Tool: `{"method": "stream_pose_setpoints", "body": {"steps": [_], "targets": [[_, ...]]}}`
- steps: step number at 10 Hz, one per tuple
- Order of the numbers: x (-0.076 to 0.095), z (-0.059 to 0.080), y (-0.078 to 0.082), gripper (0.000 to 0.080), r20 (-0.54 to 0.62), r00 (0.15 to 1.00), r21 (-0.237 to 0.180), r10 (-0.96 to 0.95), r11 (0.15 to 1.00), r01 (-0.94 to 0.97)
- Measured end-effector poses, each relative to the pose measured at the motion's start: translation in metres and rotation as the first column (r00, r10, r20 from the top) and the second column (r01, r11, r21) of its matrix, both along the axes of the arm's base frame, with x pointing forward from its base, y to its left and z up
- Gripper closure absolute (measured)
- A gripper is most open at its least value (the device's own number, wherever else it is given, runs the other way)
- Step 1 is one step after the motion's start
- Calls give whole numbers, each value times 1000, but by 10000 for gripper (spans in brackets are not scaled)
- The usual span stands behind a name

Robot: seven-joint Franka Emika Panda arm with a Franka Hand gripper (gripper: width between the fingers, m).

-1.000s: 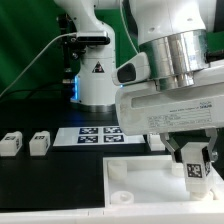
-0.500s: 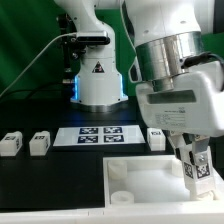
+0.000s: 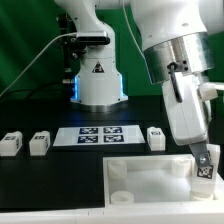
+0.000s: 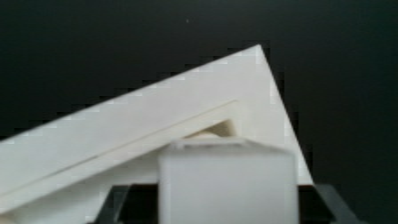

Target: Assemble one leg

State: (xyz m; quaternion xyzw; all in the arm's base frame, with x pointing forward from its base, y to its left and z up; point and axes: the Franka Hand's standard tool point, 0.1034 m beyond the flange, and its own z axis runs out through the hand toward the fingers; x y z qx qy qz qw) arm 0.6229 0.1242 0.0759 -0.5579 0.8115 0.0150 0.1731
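You have the leg gripped between the fingers, which are closed on its sides. Its black-and-white tag faces the exterior camera. The leg hangs upright at the corner of the white tabletop on the exterior view's right, low against the rim there. You cannot tell from these views whether it touches the tabletop.

In the wrist view the leg stands as a pale block between the two dark fingers. The tabletop's corner runs to a point beyond it, and a small corner gap shows just past the leg's end.

The tabletop lies flat on the black counter. Three spare legs sit on the counter well apart from the fingers. Two are side by side at the exterior view's left, and one is just beside the marker board on its right end. The marker board lies in front of the arm's base.
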Motion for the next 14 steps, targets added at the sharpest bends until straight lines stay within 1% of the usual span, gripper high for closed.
{"method": "stream_pose_setpoints", "body": {"steps": [1, 2, 3, 4, 5, 6, 7, 8, 9, 10, 11, 13, 14], "targets": [[0, 0, -1, 497, 9, 999, -12, 39, 999, -39], [0, 0, -1, 464, 16, 997, -22, 74, 997, -74], [0, -1, -1, 464, 24, 992, -37, 120, 992, -119], [0, -1, -1, 282, 40, 977, -65, 208, 976, -205], [0, -1, -1, 175, 51, 958, -90, 282, 957, -277], [-2, -1, 2, 175, 48, 892, -133, 450, 888, -440], [-4, 0, 9, 157, 11, 776, -147, 630, 769, -622], [1, 2, 12, 152, -11, 665, -155, 747, 656, -739], [4, 2, 9, 152, -3, 604, -198, 797, 592, -781], [3, 0, 9, 150, -5, 524, -221, 852, 510, -831], [3, 0, 8, 150, -5, 485, -233, 875, 470, -851], [3, 0, 6, 150, -21, 278, -292, 960, 260, -920], [3, 0, 6, 150, -27, 217, -307, 976, 199, -931]]}}
